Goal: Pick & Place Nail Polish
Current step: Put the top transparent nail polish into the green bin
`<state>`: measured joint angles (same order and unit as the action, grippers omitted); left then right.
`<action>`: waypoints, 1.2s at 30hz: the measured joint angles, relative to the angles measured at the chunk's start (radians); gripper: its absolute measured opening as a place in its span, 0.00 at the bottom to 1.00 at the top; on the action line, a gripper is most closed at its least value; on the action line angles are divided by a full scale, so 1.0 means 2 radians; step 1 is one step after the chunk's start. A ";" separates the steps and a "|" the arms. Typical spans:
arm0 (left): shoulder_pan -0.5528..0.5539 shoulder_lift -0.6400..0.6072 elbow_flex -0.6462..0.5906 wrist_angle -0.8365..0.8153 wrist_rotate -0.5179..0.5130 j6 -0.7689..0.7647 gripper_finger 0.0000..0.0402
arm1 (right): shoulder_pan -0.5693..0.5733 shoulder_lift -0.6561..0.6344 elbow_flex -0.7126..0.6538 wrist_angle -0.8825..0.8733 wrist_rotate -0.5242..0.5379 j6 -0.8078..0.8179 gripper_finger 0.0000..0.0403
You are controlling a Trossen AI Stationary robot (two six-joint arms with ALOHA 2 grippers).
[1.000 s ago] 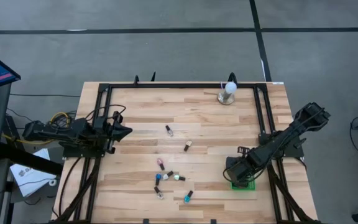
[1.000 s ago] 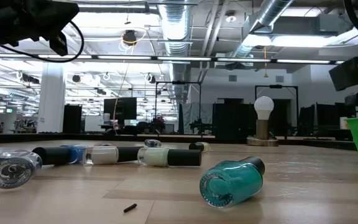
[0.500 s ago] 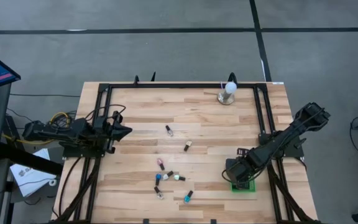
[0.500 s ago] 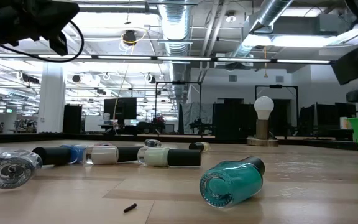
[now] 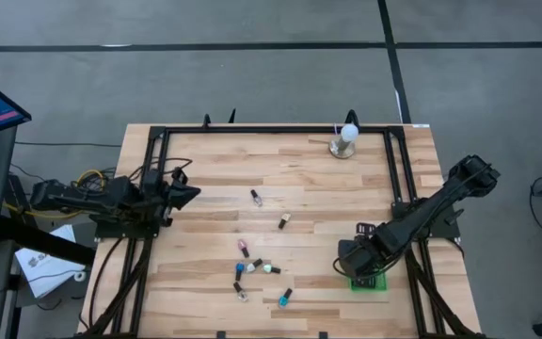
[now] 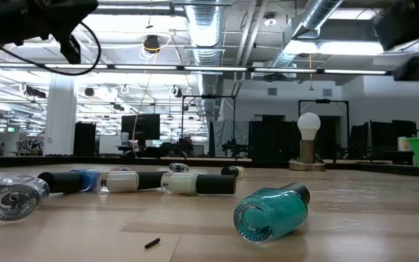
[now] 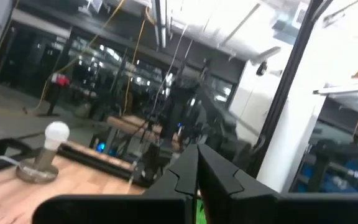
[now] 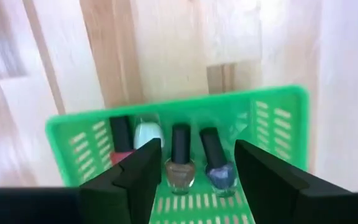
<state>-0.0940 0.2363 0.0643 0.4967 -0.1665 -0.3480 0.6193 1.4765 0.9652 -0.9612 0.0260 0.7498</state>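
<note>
— Across the wooden table, what is the biggest thing by the working fingers?

— A black frame of rails runs round the tabletop, and the right arm reaches over its rail. Below the right gripper sits a green slotted basket. The two dark fingers stand well apart with nothing between them; the basket lies straight beneath their gap.

— And what lies in it?

— Four nail polish bottles on their sides, three with dark caps pointing away from the fingers: a red one, a pale one, a brownish one and a bluish one. The brownish one is right under the gap, the bluish one just beside it toward one finger, the red and pale ones toward the other.

— Where is the rest?

— A loose cluster lies on the boards, well away from the right gripper toward the table's middle. From table height a teal bottle lies nearest, with a clear one and a row of dark-capped ones behind.

— Anything in the way?

— Nothing between the fingers and the basket. A white ball on a round metal base stands at the far edge.

— The other arm?

— The left gripper hovers at its own side rail, fingers pressed together, empty.

— Any writing?

— None I can read.
</note>
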 joint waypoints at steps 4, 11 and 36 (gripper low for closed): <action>0.000 0.058 0.023 -0.001 0.002 0.000 0.00 | -0.007 0.000 0.030 -0.010 0.027 0.020 0.47; 0.000 0.091 0.041 0.000 0.045 0.002 0.00 | -0.094 0.000 0.091 0.034 0.102 0.096 0.47; 0.000 -0.059 0.042 -0.122 0.081 0.052 0.00 | -0.315 0.386 0.545 -0.040 0.092 -0.079 0.58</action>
<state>-0.0940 0.1174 0.1492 0.2527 -0.0050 -0.2432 -0.0102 2.2481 2.0551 -1.0415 0.2108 0.5913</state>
